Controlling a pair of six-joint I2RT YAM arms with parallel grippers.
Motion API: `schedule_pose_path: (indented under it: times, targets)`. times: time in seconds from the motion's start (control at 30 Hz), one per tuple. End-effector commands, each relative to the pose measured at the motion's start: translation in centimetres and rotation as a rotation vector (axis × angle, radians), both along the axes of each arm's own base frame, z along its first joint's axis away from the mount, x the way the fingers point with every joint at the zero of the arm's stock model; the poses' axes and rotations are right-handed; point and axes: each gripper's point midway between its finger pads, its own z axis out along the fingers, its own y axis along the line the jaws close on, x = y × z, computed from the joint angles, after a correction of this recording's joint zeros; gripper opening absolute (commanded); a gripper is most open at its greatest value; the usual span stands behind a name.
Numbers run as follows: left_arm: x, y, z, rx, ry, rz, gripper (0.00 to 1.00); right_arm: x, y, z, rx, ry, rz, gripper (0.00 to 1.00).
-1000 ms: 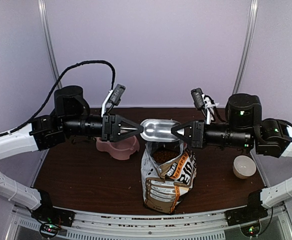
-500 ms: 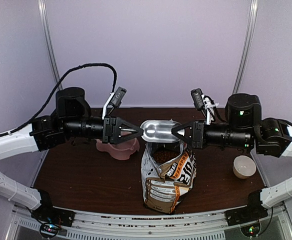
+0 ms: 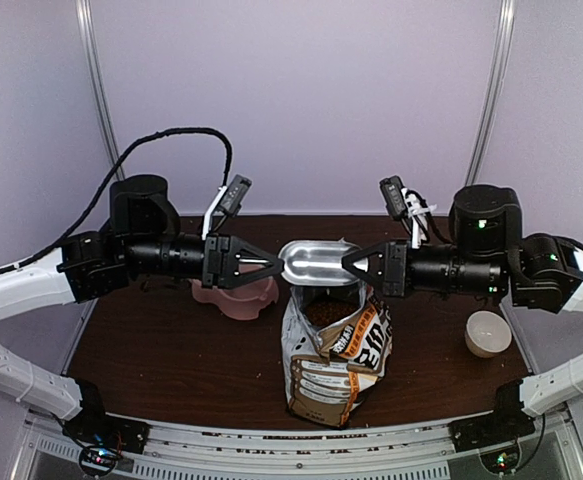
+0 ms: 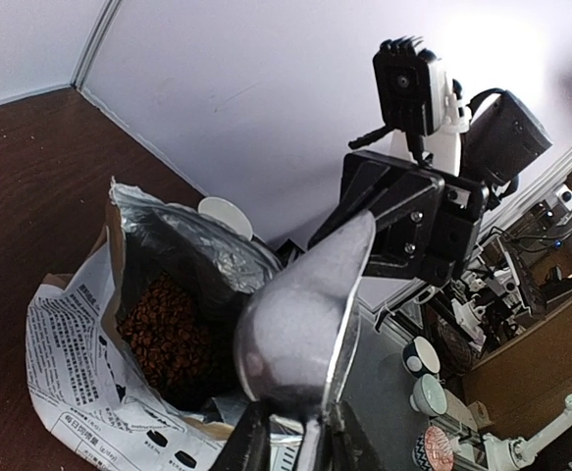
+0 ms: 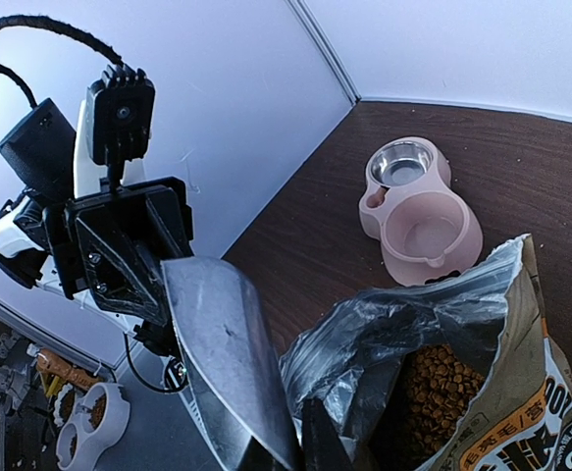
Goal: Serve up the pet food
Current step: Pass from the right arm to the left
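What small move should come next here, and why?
Probably clamp the left gripper firmly on the scoop before the right gripper lets go. Both meet it above the open bag of pet food, and the left grip's firmness is unclear.

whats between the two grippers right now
The metal scoop spans the gap from the left gripper to the right gripper, hanging above the pet food in its open bag. The top view shows it best.

Scoop [image 3: 316,262] above bag [image 3: 333,365]; kibble [image 3: 326,312] in bag. Feeder [image 3: 236,295] behind-left of bag, bowl [image 3: 488,333] right.
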Motion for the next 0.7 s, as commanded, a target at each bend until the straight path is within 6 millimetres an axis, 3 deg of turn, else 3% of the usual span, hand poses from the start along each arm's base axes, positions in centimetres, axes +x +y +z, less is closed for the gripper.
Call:
schedule_pose_path:
  times: [0.0,0.2,0.43,0.57,0.67]
  targets:
    - [0.5,0.4,0.6,0.012,-0.03,0.045,0.1,1.5,-0.9,-0.6,-0.066,-0.02,-0.086,0.0]
    - [1.1,0.4,-0.6,0.087,-0.008,0.074,0.0,1.7,-0.7,-1.6,-0.136,-0.026,-0.091,0.0]
    - [1.5,0.4,-1.4,0.123,0.04,0.103,0.0,2.0,-0.8,-2.6,-0.181,-0.029,-0.107,0.0]
    - [1.6,0.5,-0.6,0.095,0.074,0.118,0.0,1.9,-1.6,-1.3,-0.154,-0.053,-0.121,0.28]
    - [1.7,0.7,-0.6,0.116,0.102,0.135,0.0,1.9,-2.9,0.0,-0.139,-0.088,-0.142,0.4]
